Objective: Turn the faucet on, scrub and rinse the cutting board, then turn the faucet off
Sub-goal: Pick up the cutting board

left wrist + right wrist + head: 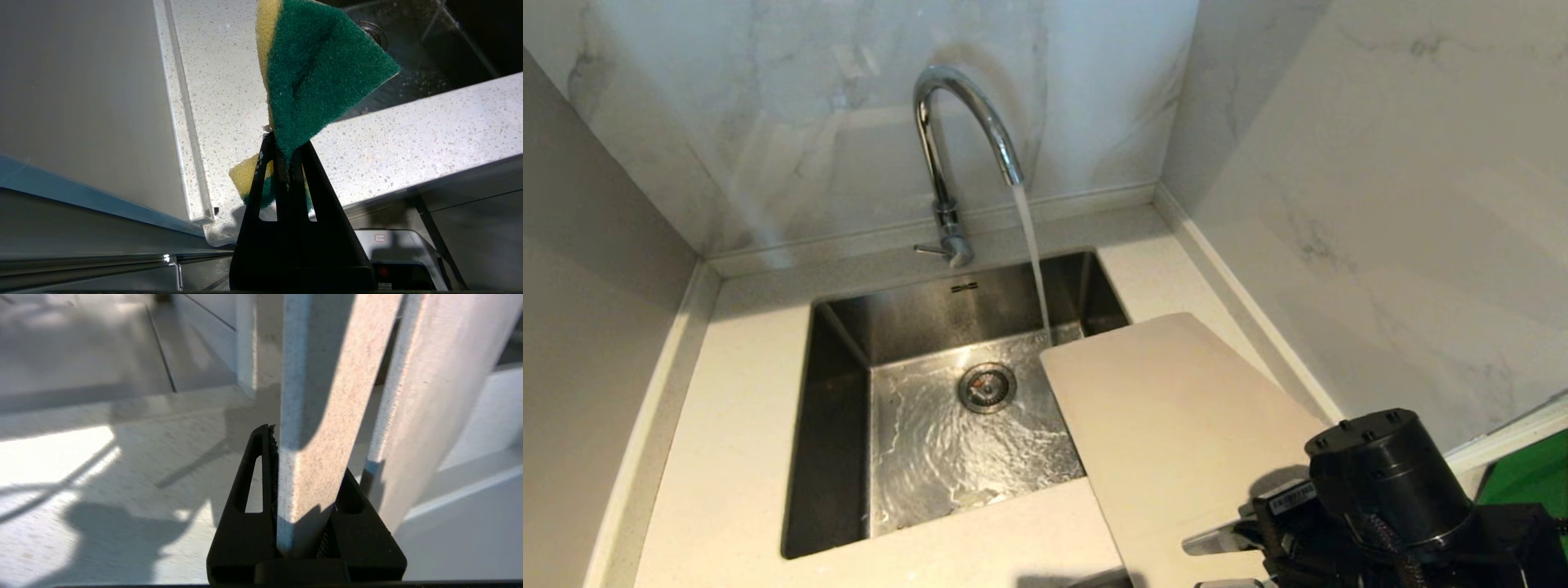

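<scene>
Marble-look walls close in a corner where a pale speckled table (pixel 727 457) holds a steel sink (pixel 833 392), and water already runs from the faucet (pixel 952 139) in a steady stream that lands on the basin floor just beyond the far corner of the cutting board (pixel 1176 425). The board lies tilted, its far end jutting over the sink's right side and its near end toward the robot, where the right gripper (pixel 304 498) is clamped on its edge (the right wrist view shows the board's rim seated between the two black fingers). The left gripper (pixel 286 163) is closed on a green and yellow sponge (pixel 318 73), held over the table near the sink's front edge, well apart from the board and out of the head view. As I judge it, the tap is on and the step in hand is bringing the board under the water for scrubbing. To do it well, the right arm should carry the board further leftward so the stream strikes its face rather than passing its corner, and keep it sloped so the runoff drains into the basin and not onto the table. The grip sits on the very edge, so a wet board may pivot or slip; slow moves and a firm hold will matter. The sponge should come in green side down, pressing toward the held end, not away from it.
</scene>
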Controlling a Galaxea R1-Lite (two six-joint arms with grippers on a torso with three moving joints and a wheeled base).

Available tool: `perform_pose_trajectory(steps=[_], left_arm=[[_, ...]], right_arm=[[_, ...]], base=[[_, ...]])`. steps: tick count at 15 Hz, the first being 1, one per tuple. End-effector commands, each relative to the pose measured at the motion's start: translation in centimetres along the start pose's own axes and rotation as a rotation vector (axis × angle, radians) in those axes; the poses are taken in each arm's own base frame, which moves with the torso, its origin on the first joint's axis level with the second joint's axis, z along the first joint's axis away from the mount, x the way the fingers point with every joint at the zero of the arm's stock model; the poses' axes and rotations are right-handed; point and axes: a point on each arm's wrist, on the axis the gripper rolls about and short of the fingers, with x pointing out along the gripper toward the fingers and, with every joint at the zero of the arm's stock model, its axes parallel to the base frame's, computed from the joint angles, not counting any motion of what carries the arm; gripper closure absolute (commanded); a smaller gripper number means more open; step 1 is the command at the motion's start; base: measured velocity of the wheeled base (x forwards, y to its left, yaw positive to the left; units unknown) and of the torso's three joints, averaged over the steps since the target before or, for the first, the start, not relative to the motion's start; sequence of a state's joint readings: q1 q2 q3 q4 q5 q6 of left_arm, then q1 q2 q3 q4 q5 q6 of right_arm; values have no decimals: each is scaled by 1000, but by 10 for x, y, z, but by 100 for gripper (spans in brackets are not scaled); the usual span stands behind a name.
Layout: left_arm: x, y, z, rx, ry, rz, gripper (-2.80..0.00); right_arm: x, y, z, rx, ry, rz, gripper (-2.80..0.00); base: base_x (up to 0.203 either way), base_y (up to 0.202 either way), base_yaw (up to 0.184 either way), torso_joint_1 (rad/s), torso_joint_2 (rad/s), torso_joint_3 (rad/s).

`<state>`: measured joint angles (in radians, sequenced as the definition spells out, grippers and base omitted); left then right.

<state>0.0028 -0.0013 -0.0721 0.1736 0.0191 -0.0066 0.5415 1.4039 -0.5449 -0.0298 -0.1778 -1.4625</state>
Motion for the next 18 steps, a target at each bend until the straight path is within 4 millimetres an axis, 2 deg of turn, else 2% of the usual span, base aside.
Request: perform_pose_trajectory(steps=[1, 7, 14, 18], left_arm=[[0, 0, 0, -1, 1, 1, 0], [0, 0, 0, 0, 1, 1, 0], [0, 0, 0, 0, 1, 1, 0], [0, 0, 0, -1, 1, 1, 0]], right_arm=[[-10, -5, -1, -63, 4, -50, 0], [-23, -24, -2, -191, 3, -40, 0], [-51, -29, -7, -320, 16, -164, 0], [-57, -32, -8, -372, 24, -207, 0]], base=[[0, 0, 0, 0, 0, 0], [0, 0, 0, 0, 0, 0], [0, 0, 0, 0, 0, 0], [0, 0, 0, 0, 0, 0]])
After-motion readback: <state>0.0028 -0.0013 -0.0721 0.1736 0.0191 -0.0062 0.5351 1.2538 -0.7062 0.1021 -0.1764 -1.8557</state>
